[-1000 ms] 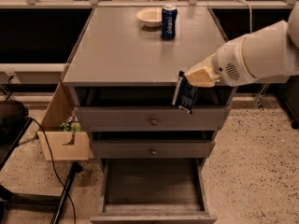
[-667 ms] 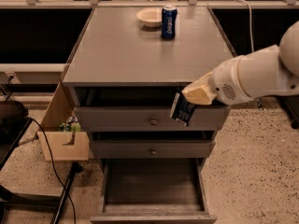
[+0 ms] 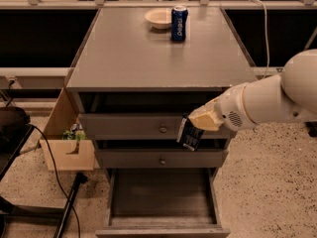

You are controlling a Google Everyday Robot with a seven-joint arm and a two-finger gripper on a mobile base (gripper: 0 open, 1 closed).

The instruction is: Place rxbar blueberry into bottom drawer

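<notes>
My gripper [image 3: 194, 126] hangs in front of the cabinet's two upper drawers, at the end of the white arm that reaches in from the right. It is shut on the rxbar blueberry [image 3: 188, 134], a dark navy bar that dangles nearly upright below the fingers. Under it the bottom drawer [image 3: 161, 221] stands pulled out, its grey floor bare. The bar sits above the drawer's right half, well above its rim.
On the cabinet top [image 3: 158, 53] a blue soda can [image 3: 179, 23] stands beside a white bowl [image 3: 159, 18] near the back edge. A wooden box [image 3: 68, 150] sits on the floor to the left, with a black cable [image 3: 54, 177] and stand beside it.
The arm has lowered and drawn slightly left, carrying the bar from the level of the cabinet top's edge down to the front of the upper drawers.
</notes>
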